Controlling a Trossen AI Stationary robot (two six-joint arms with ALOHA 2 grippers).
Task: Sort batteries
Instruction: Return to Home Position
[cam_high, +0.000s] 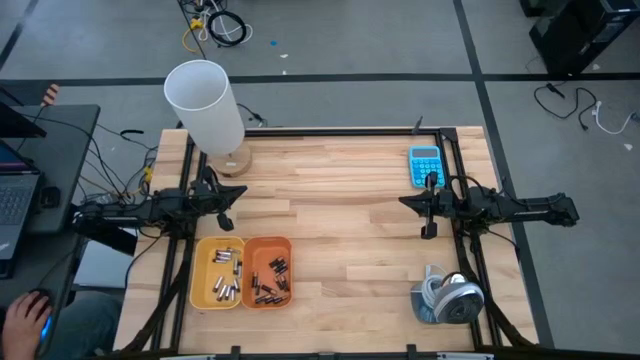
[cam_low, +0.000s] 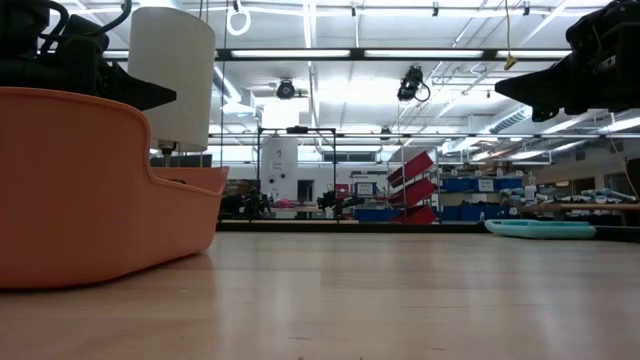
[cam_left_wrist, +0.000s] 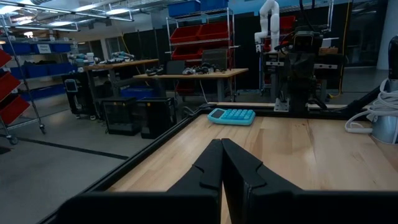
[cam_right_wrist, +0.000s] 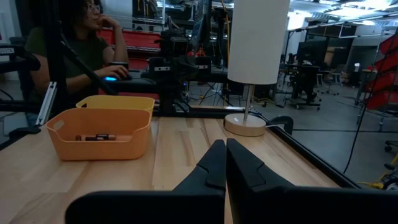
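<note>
Two bins sit touching near the left hand (cam_left_wrist: 222, 144), at the surface's (cam_high: 350, 240) front edge. The yellow bin (cam_high: 202, 265) is nearer that hand. The orange bin (cam_high: 262, 248) lies beyond it toward the right hand (cam_right_wrist: 224, 144), right against it. Silvery batteries (cam_high: 226, 285) in yellow, roughly a dozen. Dark batteries (cam_high: 272, 282) in orange, about the same; exact counts unclear. Both hands raised, fingers pressed together, empty. One blue calculator (cam_high: 425, 165) near the right hand.

Setting: robotics lab or workshop (large open hall). Red bin racks (cam_left_wrist: 198, 38), workbenches (cam_left_wrist: 186, 74), white robot arm (cam_left_wrist: 269, 18), ceiling strip lights (cam_low: 300, 53).
</note>
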